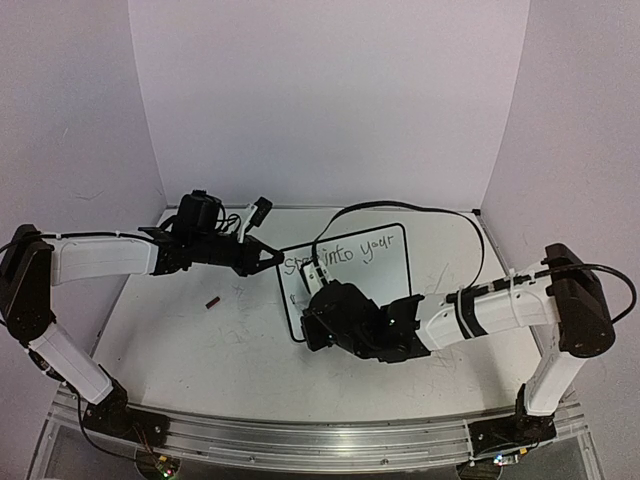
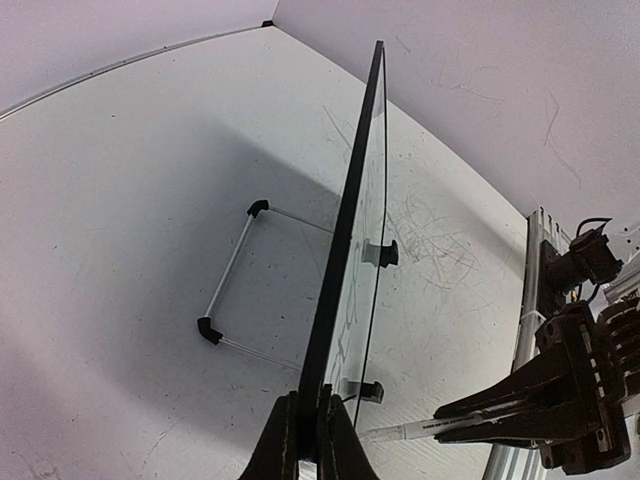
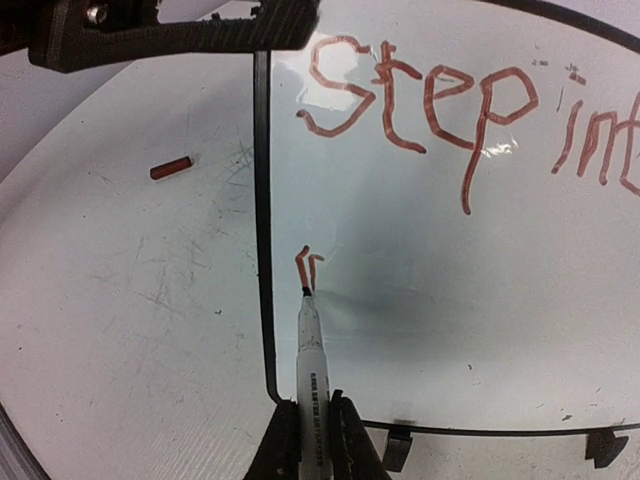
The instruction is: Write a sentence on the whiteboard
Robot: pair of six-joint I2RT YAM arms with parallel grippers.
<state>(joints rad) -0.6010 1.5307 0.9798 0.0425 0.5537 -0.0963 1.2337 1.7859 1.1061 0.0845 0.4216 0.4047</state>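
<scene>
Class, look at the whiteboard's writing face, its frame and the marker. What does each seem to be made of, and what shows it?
The whiteboard: smooth, glossy face with glare patches, so glass or coated plastic; the look leaves it open. Its frame: thin, matte black, probably plastic. The marker: white barrel with printed lettering, likely plastic.

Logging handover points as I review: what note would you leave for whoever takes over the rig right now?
Left gripper: shut on the left edge of the whiteboard, steadying it.
Right gripper: shut on the marker, tip on the board low at its left.
Done: top line of the sentence, "step into your".
Left: second line, only its first strokes drawn; finish it, then lift the marker.
A small red piece, maybe the cap, lies on the table left of the board.
</scene>
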